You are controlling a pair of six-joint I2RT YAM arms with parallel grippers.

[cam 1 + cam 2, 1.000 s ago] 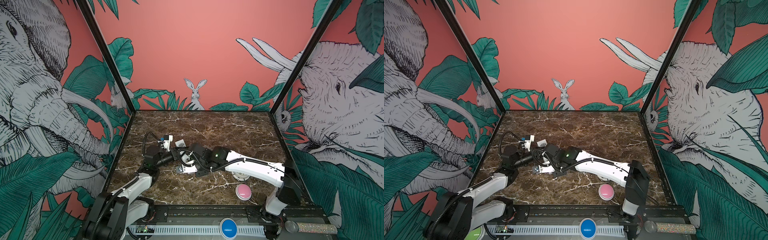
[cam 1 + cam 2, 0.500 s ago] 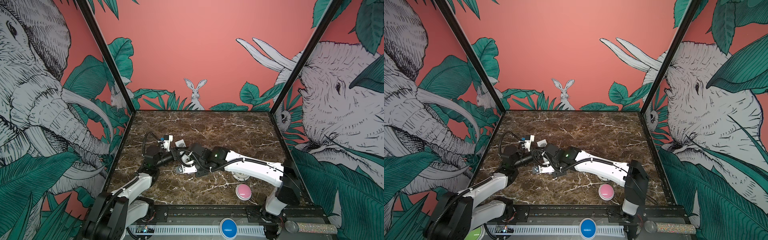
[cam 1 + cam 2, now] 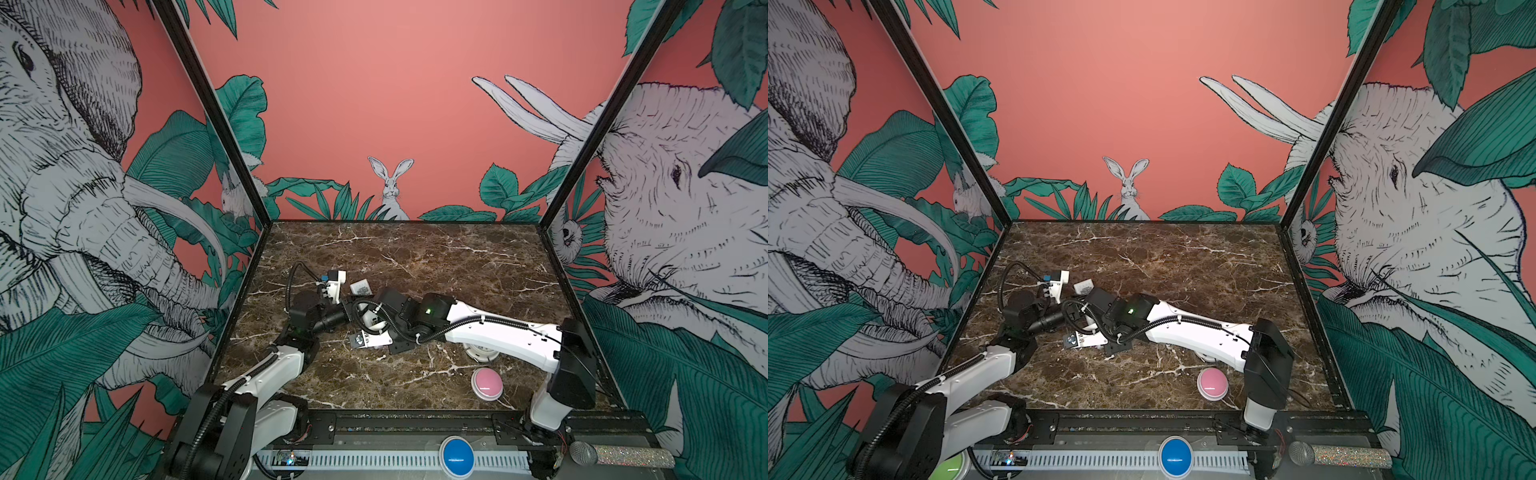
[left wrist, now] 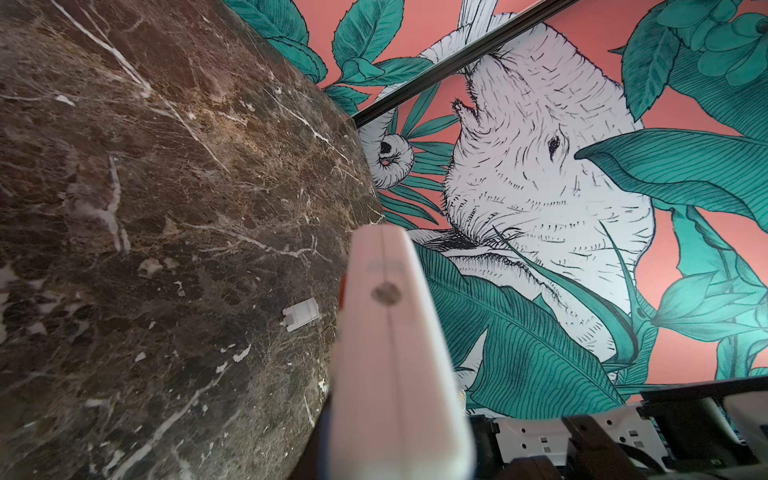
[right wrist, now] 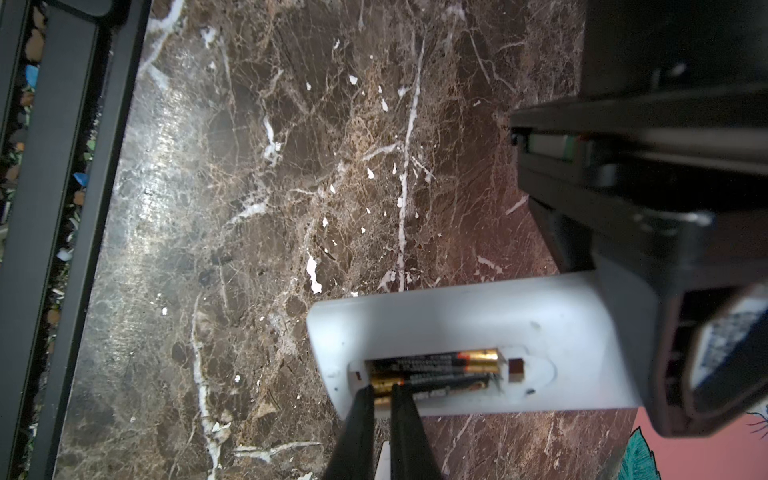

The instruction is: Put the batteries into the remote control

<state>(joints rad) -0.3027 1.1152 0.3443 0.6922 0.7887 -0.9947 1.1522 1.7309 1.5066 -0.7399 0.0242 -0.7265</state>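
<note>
The remote control [image 3: 360, 287] is held well left of and farther back than the pink button [image 3: 486, 384] in both top views, at the spot over the marble table [image 3: 415, 257] where your left arm [image 3: 274, 365] and right arm [image 3: 498, 332] meet. Only a short white stretch of it shows between the black wrists. The right arm crosses the table just behind the pink button.

Left wrist camera: the remote control [image 4: 390, 353] runs away from the lens edge-on and blurred, its side seam facing you. A small white cover [image 4: 300, 314] lies flat on the marble, apart from it.

Right wrist camera: the remote control [image 5: 457, 316] turns its plain back to the lens, the battery bay uncovered, two black-and-gold batteries [image 5: 432, 361] lying side by side inside. Your right gripper [image 5: 381, 388] has its thin black jaws almost together, tips against the gold end of the battery nearer the remote's long edge. You cannot tell whether they pinch it. Your left gripper [image 5: 640, 291] is clamped on the remote's other end.
</note>
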